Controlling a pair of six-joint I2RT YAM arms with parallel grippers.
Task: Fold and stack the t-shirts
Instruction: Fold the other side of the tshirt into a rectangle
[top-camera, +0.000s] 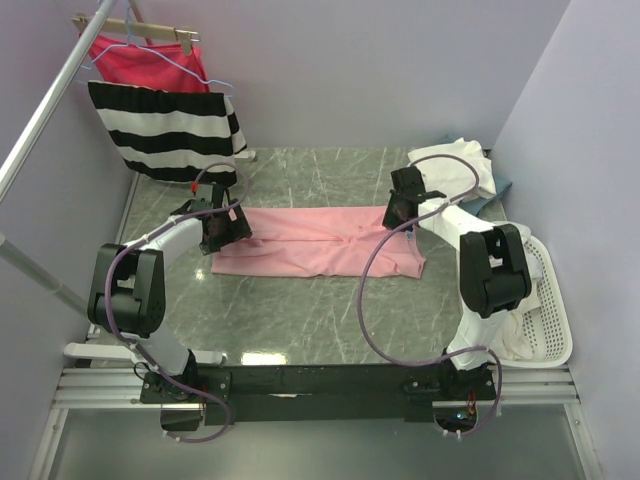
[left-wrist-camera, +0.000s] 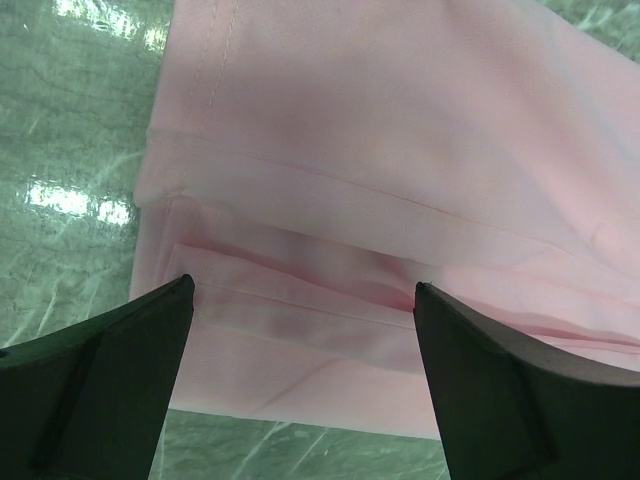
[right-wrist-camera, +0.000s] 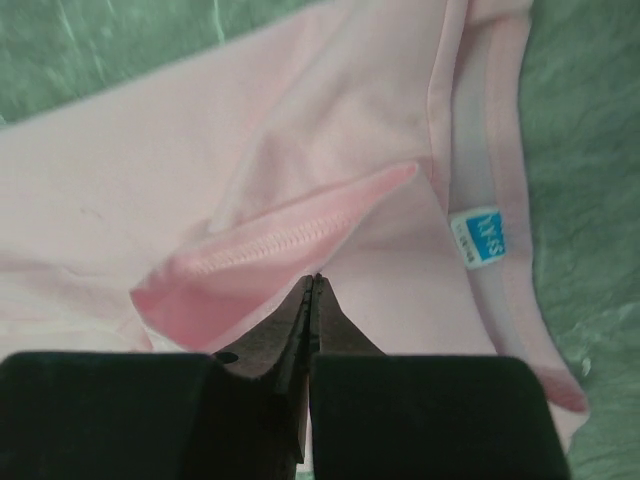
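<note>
A light pink t-shirt lies folded into a long strip across the middle of the table. My left gripper hovers open over its left end; in the left wrist view the gripper straddles the layered hems of the pink t-shirt without touching them. My right gripper is at the shirt's right end. In the right wrist view the gripper is shut, its tips meeting at a folded sleeve hem of the pink t-shirt. No cloth shows between them. A blue size label marks the collar.
Cream-white t-shirts are heaped at the back right over a blue one. A white basket with white cloth stands at the right edge. A striped garment and a magenta one hang on a rack at the back left.
</note>
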